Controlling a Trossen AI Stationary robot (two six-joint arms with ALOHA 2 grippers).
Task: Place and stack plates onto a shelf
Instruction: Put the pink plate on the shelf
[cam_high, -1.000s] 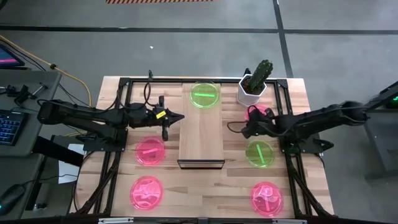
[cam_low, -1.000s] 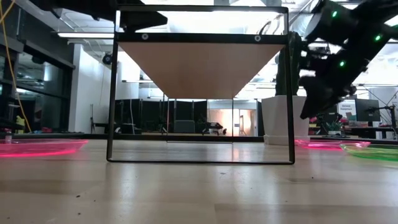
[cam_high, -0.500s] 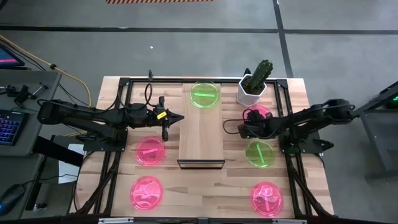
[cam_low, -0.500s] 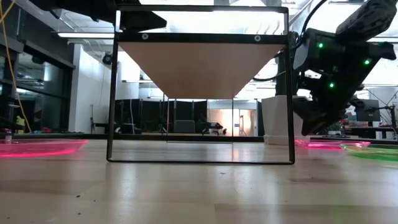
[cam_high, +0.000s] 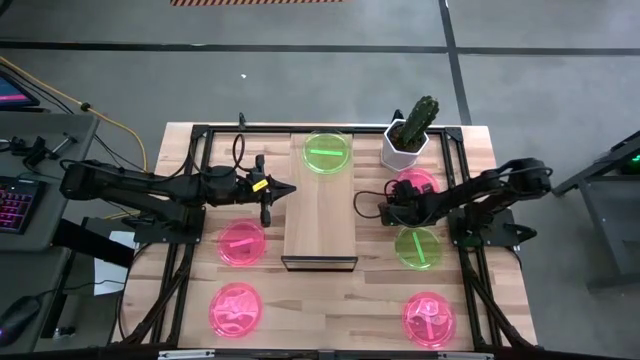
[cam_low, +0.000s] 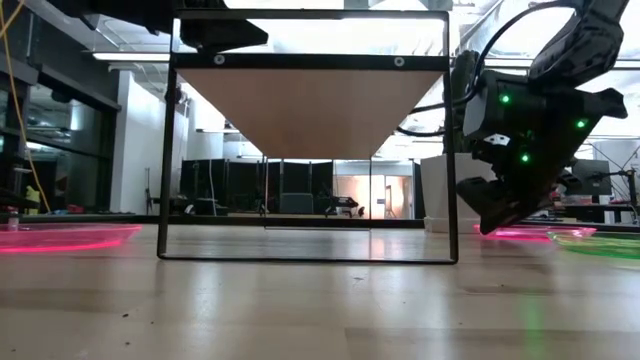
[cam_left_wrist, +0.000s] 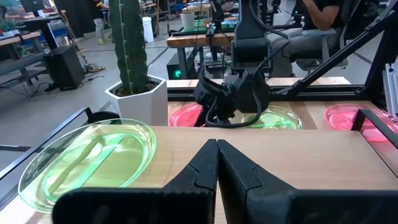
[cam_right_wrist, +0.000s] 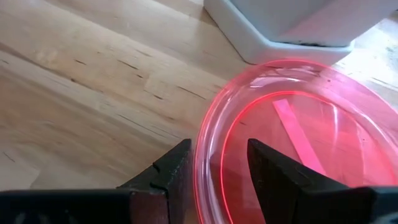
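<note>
The right gripper (cam_high: 385, 211) is low over the tabletop (cam_high: 330, 310), right of the shelf (cam_high: 320, 215) and in front of the white cactus pot (cam_high: 404, 147). Its fingers (cam_right_wrist: 168, 171) stand apart, one on each side of the rim of a pink-red plate (cam_right_wrist: 292, 155), which lies flat on the wood just beside the pot's base; whether the pads touch the rim cannot be told. That plate is a clear, glowing pink-red disc with a raised edge and a single paler bar across its middle.

The left gripper (cam_high: 288, 189) is pinched shut with nothing in it, its tips over the left edge of the shelf.

On the shelf's far end sits one neon green plate (cam_high: 329, 153), translucent, marked with a bar. A second green plate (cam_high: 417, 246) lies on the table just under the right arm. Three more pink-red plates are on the tabletop: one left of the shelf (cam_high: 242, 243), one at the near left (cam_high: 236, 310), and one at the near right (cam_high: 430, 318), whose mark looks like a cross
</note>
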